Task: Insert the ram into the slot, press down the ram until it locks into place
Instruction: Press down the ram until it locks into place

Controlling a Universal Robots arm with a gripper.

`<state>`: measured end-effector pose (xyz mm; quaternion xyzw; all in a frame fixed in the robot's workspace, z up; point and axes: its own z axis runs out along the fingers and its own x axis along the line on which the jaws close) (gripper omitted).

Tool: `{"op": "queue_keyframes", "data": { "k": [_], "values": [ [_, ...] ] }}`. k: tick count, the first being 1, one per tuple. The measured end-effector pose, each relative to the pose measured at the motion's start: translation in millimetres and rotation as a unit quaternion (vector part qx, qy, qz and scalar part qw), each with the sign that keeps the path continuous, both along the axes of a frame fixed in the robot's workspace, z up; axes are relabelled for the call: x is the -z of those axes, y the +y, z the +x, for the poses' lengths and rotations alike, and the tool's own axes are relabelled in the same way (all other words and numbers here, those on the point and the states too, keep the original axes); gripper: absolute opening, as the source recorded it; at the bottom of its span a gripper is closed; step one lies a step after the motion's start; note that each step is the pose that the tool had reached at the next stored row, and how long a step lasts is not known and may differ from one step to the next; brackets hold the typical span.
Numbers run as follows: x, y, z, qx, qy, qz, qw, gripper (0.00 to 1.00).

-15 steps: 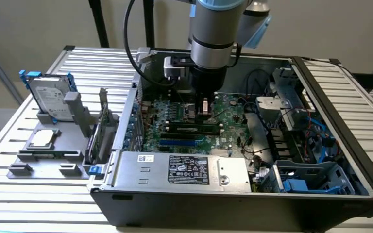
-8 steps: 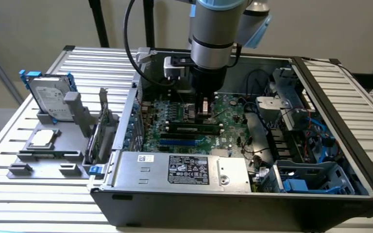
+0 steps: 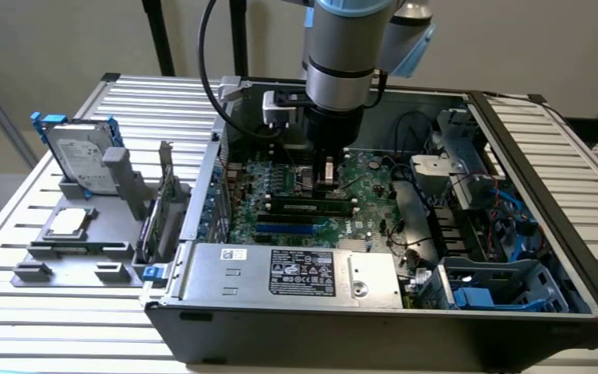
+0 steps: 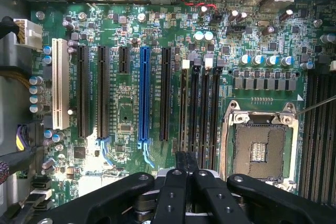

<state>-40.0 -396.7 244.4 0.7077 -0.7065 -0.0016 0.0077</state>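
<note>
Black steel computer case (image 3: 310,327) lies open on the slatted table (image 3: 60,327), its green motherboard (image 4: 121,114) bare under the arm. Above the board hangs the gripper (image 3: 325,175), its fingers (image 4: 179,163) clenched on nothing; the ram (image 4: 187,159) stands edge-on in the row of black slots beside the empty processor socket (image 4: 258,148). One slot (image 4: 183,108) holds the ram's edge.

Tool (image 3: 326,173) over motherboard (image 3: 367,175) inside computer case (image 3: 382,327), ram (image 3: 310,207) in slot (image 3: 307,212).
</note>
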Motion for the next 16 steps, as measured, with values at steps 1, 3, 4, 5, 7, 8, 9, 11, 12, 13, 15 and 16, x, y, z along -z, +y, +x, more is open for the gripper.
{"op": "queue_keyframes", "data": {
  "k": [1,3,4,5,7,8,9,11,12,13,15,16],
  "values": [
    [0.0,0.0,0.0,0.000,0.0000,0.0000,1.0000,0.10],
    [0.0,0.0,0.0,0.000,0.0000,0.0000,1.0000,0.10],
    [0.0,0.4,0.0,0.000,0.0001,-0.0001,1.0000,0.10],
    [0.2,0.7,0.0,0.000,0.0001,-0.0001,1.0000,0.10],
    [0.9,2.1,-0.3,0.000,0.0000,0.0000,1.0000,0.10],
    [1.3,2.8,-0.4,0.000,0.0000,0.0000,1.0000,0.10],
    [1.8,3.3,-0.4,0.000,0.0000,0.0000,1.0000,0.10],
    [2.9,3.7,-0.3,0.000,0.0000,0.0001,1.0000,0.10],
    [3.5,3.8,-0.3,0.000,0.0000,0.0000,1.0000,0.10],
    [4.1,3.7,-0.4,0.000,0.0000,0.0000,1.0000,0.10],
    [5.5,3.8,-1.0,0.000,0.0000,0.0000,1.0000,0.10],
    [6.3,3.8,-1.3,0.000,0.0000,0.0000,1.0000,0.10]
  ]
}}
